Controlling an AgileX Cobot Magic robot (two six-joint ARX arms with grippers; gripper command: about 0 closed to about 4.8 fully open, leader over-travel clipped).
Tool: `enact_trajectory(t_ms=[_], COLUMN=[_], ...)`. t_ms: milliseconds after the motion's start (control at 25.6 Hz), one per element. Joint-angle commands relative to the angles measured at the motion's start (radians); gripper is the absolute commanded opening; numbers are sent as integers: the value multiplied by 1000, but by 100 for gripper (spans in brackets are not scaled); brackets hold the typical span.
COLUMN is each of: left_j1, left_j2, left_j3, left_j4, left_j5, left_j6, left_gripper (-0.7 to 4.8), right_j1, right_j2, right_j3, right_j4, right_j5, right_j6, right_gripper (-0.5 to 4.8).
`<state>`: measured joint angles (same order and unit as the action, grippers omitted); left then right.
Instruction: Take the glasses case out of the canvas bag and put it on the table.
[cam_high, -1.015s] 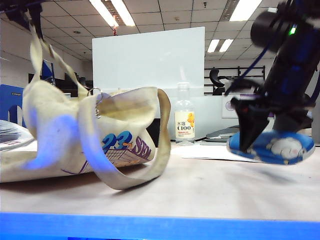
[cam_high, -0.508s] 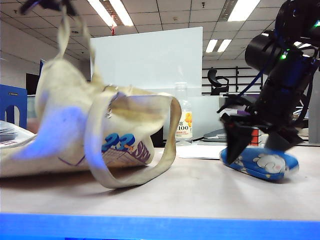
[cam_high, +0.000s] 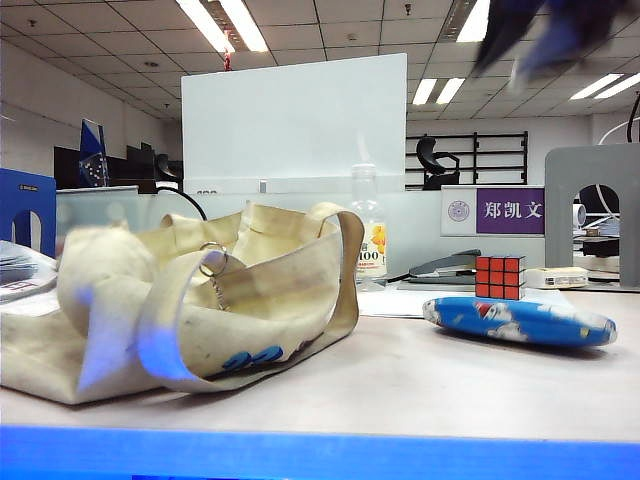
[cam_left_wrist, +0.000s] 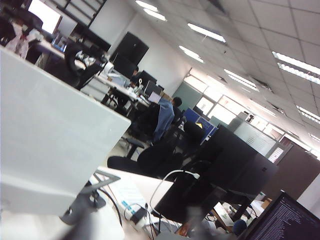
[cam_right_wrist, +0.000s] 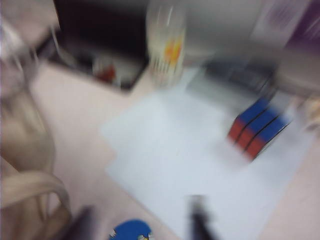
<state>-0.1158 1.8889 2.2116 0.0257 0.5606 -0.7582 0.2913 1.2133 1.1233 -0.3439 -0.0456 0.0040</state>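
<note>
Exterior view: the right gripper (cam_high: 545, 40) has let go and shot up to a blur overhead, finger spread unreadable, and the glasses case (cam_high: 518, 320) now lies flat on the desk (cam_high: 400, 385), long axis running left-right, before the Rubik's cube (cam_high: 499, 277). The canvas bag (cam_high: 200, 300) has slumped down. Left wrist view: only office beyond the left gripper's blurred, parted fingers. Right wrist view: blurred fingers (cam_right_wrist: 199, 220) stand apart, empty, above the case.

- Open office under a panelled ceiling (cam_high: 330, 25) with strip lights (cam_high: 222, 22) on.
- A white board (cam_high: 293, 125) stands behind (upright).
- Purple sign (cam_high: 510, 211) with white characters, right.
- Dark monitors (cam_left_wrist: 235, 165) and desks beyond.
</note>
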Motion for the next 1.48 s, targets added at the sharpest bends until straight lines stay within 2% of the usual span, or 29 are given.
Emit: enact_trajectory(t_ms=[39, 117, 234, 312, 430, 547, 625, 703, 742, 820, 859, 937, 1015, 1093, 1171, 1210, 1250, 1367, 1484], left_j1=[3, 28, 79, 119, 141, 139, 116, 87, 87, 87, 89, 92, 106, 128, 134, 134, 134, 134, 117], left_j2=[-46, -76, -128, -145, -151, -180, -240, -313, -377, -458, -509, -568, -632, -686, -738, -782, -821, -914, -955], left_j3=[5, 5, 5, 5, 5, 5, 5, 5, 5, 5, 5, 5, 5, 5, 5, 5, 5, 5, 4], left_j4=[-16, -80, -234, -337, -454, -505, -492, -491, -535, -606, -663, -738, -817, -867, -899, -916, -920, -931, -1029], left_j5=[-88, -236, -468, -458, -374, -283, -285, -312, -314, -314, -321, -372, -460, -500, -461, -407, -415, -566, -547], left_j6=[129, 234, 301, 366, 443, 523, 522, 554, 610, 706, 729, 745, 747, 775, 830, 866, 876, 912, 973], left_gripper=[-7, -6, -6, -6, -6, -6, -6, -6, -6, -6, -6, -6, -6, -6, -6, -6, -6, -6, -6], right_j1=[2, 2, 2, -1, -8, -3, -3, -2, -2, -8, -8, -8, -4, -5, -7, -8, -9, -18, -55], right_j2=[-194, -329, -565, -718, -892, -1066, -1202, -1206, -1178, -1152, -1146, -1138, -1126, -1109, -1100, -1101, -1101, -1101, -1102], right_j3=[6, 4, 2, -12, -59, -142, -251, -349, -405, -532, -603, -686, -776, -859, -924, -969, -1005, -1089, -1106], right_j4=[16, 12, -25, -58, -72, -160, -283, -364, -309, -107, 0, 110, 189, 238, 245, 247, 267, 348, 346], right_j5=[43, 112, 184, 237, 246, 261, 298, 314, 283, 153, 148, 146, 156, 222, 297, 344, 379, 380, 344], right_j6=[-3, -3, -5, -7, -5, -5, 7, 155, 214, 224, 222, 222, 225, 241, 261, 331, 371, 362, 282], right_gripper=[-5, -5, -5, -5, -5, -5, -5, -5, -5, -5, -5, -5, -5, -5, -5, -5, -5, -5, -4])
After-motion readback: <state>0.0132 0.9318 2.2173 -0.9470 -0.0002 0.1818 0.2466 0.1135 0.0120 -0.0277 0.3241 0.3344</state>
